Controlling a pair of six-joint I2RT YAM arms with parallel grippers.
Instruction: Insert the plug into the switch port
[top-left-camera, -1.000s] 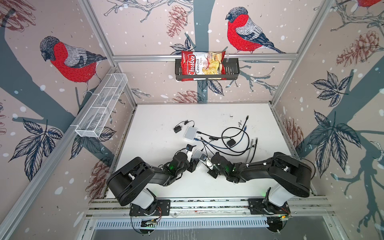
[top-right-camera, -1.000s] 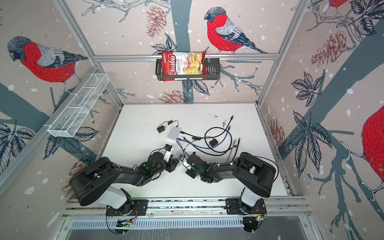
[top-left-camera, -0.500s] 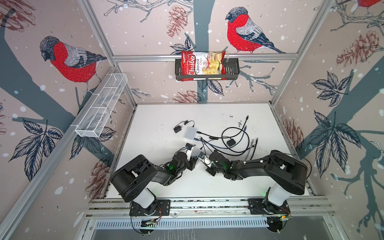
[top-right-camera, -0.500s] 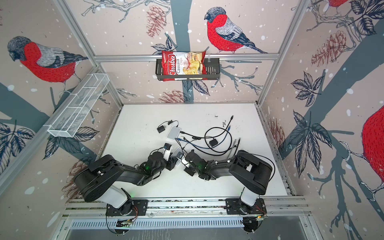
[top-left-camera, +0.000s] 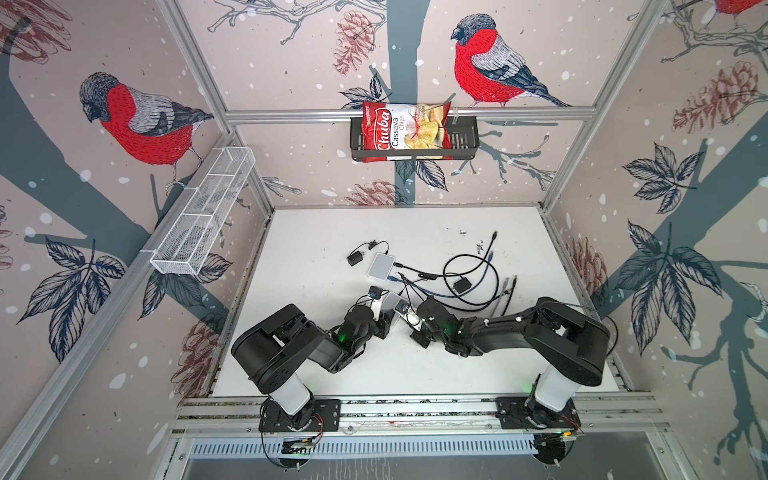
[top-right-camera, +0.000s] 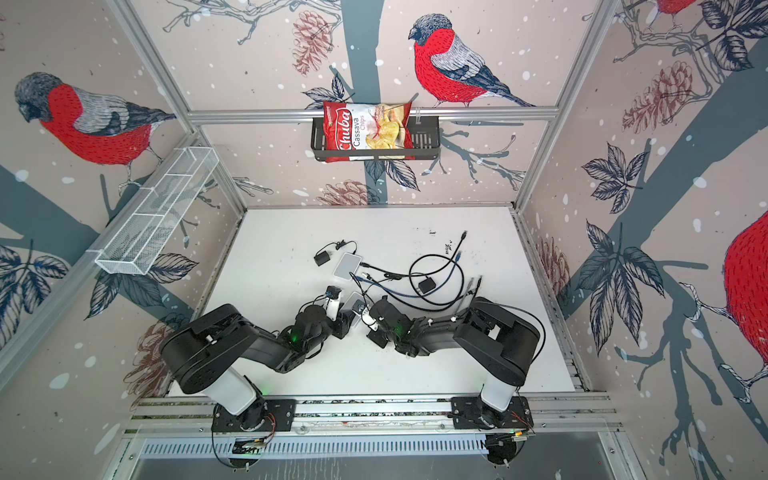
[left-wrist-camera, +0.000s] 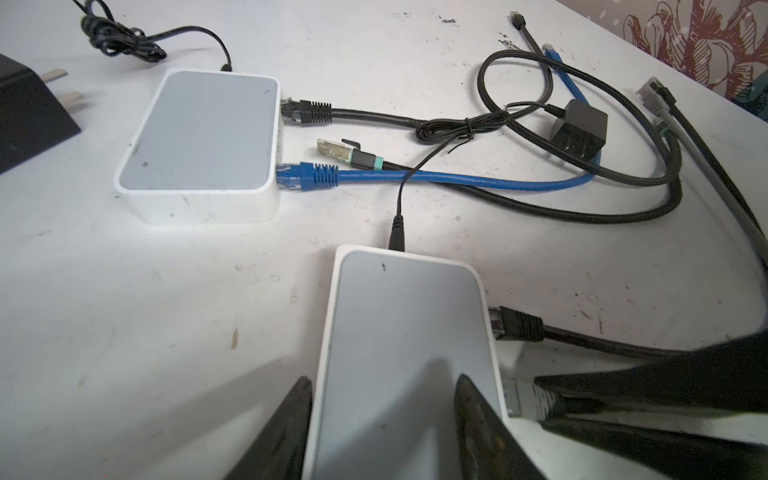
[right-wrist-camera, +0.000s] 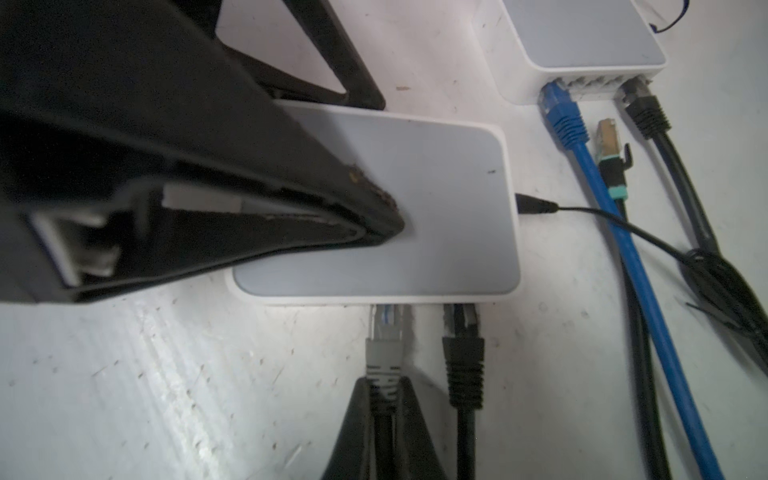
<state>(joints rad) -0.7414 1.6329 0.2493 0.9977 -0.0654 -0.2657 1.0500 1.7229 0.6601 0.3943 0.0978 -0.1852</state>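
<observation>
Pinching the grey plug (right-wrist-camera: 383, 353), right gripper (right-wrist-camera: 384, 399) points it lengthwise into the switch (right-wrist-camera: 415, 199) port.

The white bench (top-left-camera: 316, 365) is scuffed and speckled. On it lie two white switches (left-wrist-camera: 199, 137) (left-wrist-camera: 409, 353), two black adapters (left-wrist-camera: 579, 129) (left-wrist-camera: 25, 112) and tangled cables (left-wrist-camera: 457, 176).

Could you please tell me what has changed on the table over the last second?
The right gripper, shut on the grey network plug, has moved toward the left gripper, bringing the plug to the near white switch box's port. The left gripper stays astride that switch box. The far white switch box and loose cables have not moved.
</observation>
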